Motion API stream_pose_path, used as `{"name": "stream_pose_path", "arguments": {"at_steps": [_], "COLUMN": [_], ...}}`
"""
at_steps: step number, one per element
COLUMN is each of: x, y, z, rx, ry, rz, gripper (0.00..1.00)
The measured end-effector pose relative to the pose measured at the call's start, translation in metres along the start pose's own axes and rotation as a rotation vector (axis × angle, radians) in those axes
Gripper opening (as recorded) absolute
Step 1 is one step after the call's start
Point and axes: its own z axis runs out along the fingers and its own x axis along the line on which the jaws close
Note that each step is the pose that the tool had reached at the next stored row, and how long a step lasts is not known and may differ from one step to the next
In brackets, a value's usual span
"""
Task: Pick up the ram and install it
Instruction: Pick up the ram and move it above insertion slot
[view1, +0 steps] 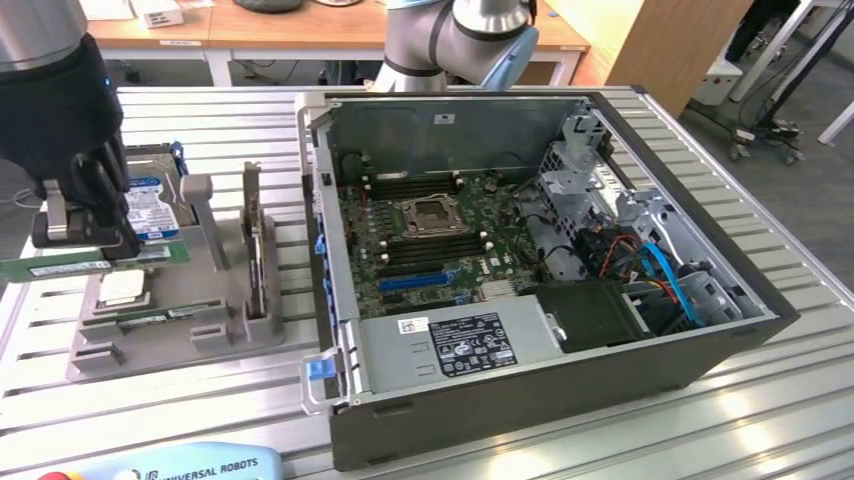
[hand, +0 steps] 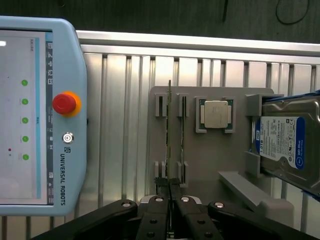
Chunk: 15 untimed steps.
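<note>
Clamping the thin ram, the closed gripper risks tilting it and snagging the holder if its pinch slips.

You see the ram edge-on, one end hidden inside the gripper; teach pendant and hard drive run off the view's edges

Your tool hangs at the exterior view's left, its black fingers pointing straight down and drawn nearly together on the thin edge of the ram. The grip looks firm, though the contact is partly hidden. Your arm rises at the far side.
</note>
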Motion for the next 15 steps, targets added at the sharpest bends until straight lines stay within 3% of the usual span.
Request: {"name": "stream_pose_path", "arguments": {"at_steps": [15], "x": [-0.001], "y": [0.0008], "z": [-0.0264], "rx": [0.0001], "ry": [-0.0001], "rz": [0.0], "gripper": [0.12]}}
